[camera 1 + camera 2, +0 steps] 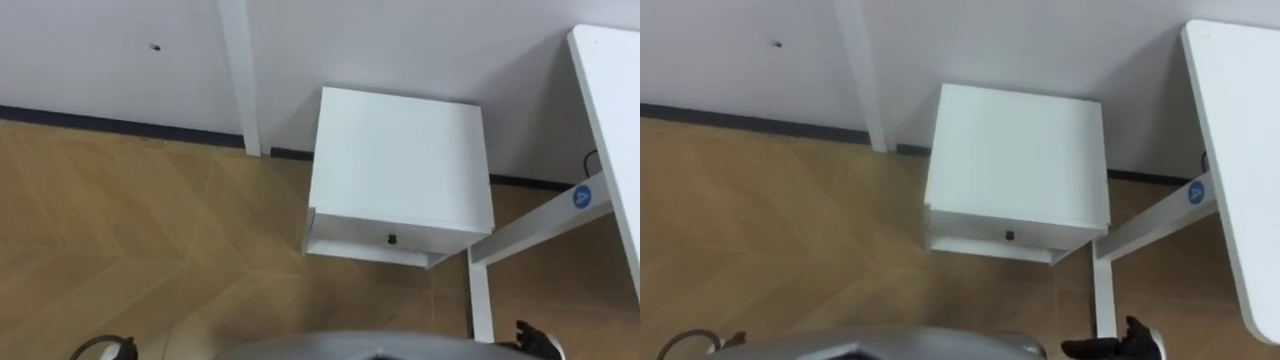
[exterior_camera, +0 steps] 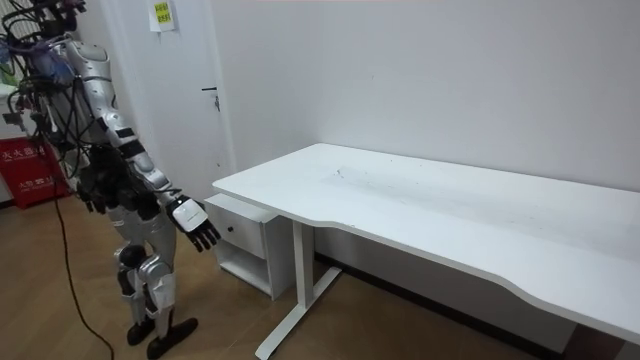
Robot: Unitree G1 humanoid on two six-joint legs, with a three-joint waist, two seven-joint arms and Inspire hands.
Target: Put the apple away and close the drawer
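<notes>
A small white cabinet (image 1: 400, 150) stands against the wall straight ahead of me, beside the desk. Its drawer (image 1: 385, 236) has a small dark knob, and the front looks pushed in under the cabinet top. Below the drawer is an open shelf (image 2: 240, 262). My right hand (image 2: 196, 223) hangs in front of me at about drawer height, a short way from the cabinet, with its fingers straight and holding nothing. Its dark fingertips (image 1: 528, 333) show at the lower right of the left eye view. My left hand (image 1: 108, 348) barely shows at the bottom left edge.
A large white desk (image 2: 420, 200) runs along the wall to my right, and its leg and crossbar (image 1: 530, 222) stand close beside the cabinet. A white door frame post (image 1: 240, 75) rises left of the cabinet. Wooden floor lies between me and the cabinet.
</notes>
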